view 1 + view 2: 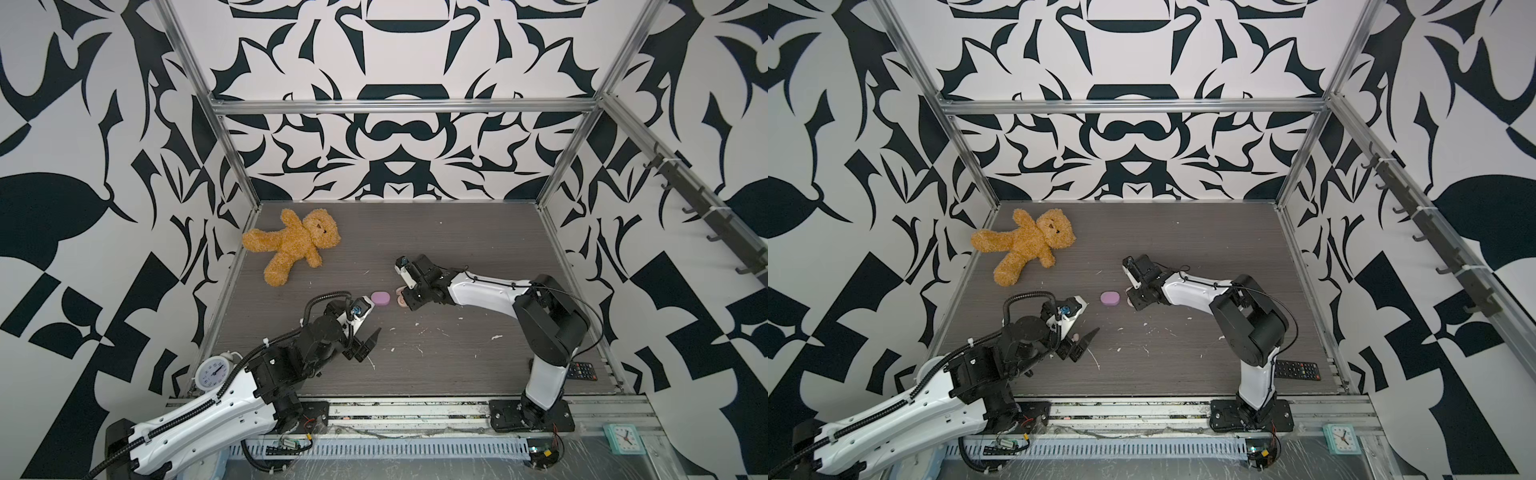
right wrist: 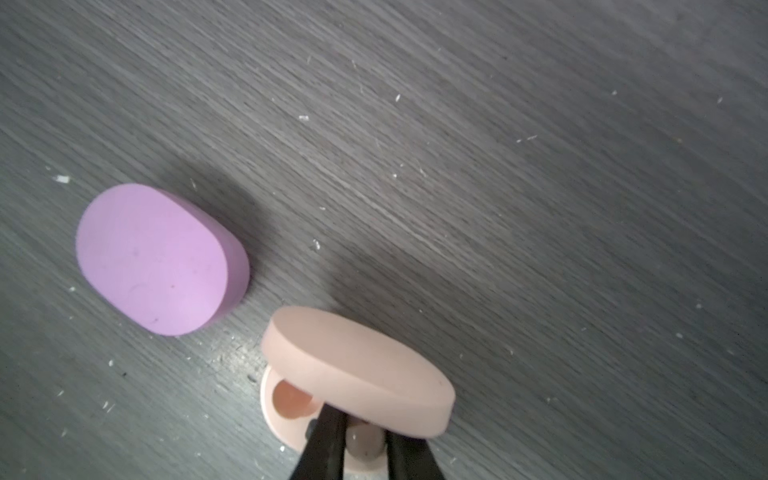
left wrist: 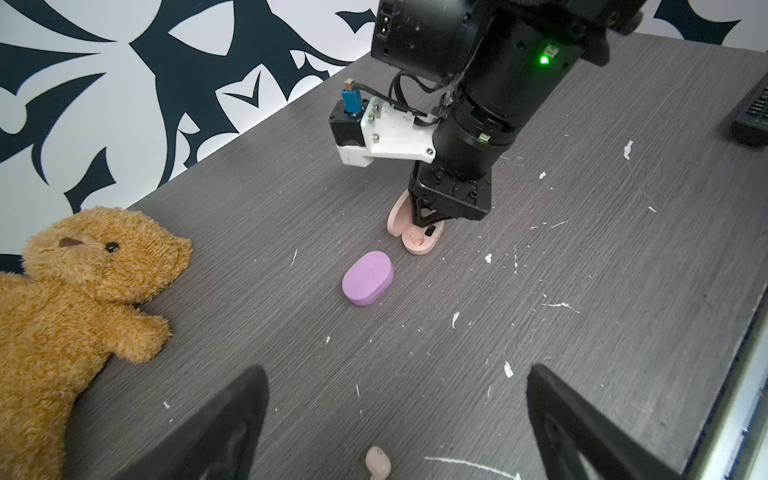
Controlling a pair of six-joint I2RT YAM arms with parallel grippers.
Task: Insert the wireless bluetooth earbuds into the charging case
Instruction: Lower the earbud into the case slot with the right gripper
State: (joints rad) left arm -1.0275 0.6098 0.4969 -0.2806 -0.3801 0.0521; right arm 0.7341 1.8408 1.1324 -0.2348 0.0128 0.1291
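A peach charging case (image 2: 291,419) stands open on the grey table, its lid (image 2: 361,365) tilted up; it also shows in both top views (image 1: 401,300) (image 1: 1130,303). My right gripper (image 2: 365,432) reaches down into it, shut on a pale peach earbud (image 2: 365,444) over a socket. The socket beside it (image 2: 291,399) shows hollow. Another peach earbud (image 3: 377,461) lies on the table between the wide-open fingers of my left gripper (image 3: 397,370), untouched. A lilac case (image 3: 367,278) (image 1: 380,299) lies shut just left of the peach one.
A brown teddy bear (image 1: 295,245) lies at the back left. A black remote (image 1: 582,370) rests near the right arm's base. A white alarm clock (image 1: 212,372) stands at the front left corner. White scraps (image 1: 419,332) dot the table's front half.
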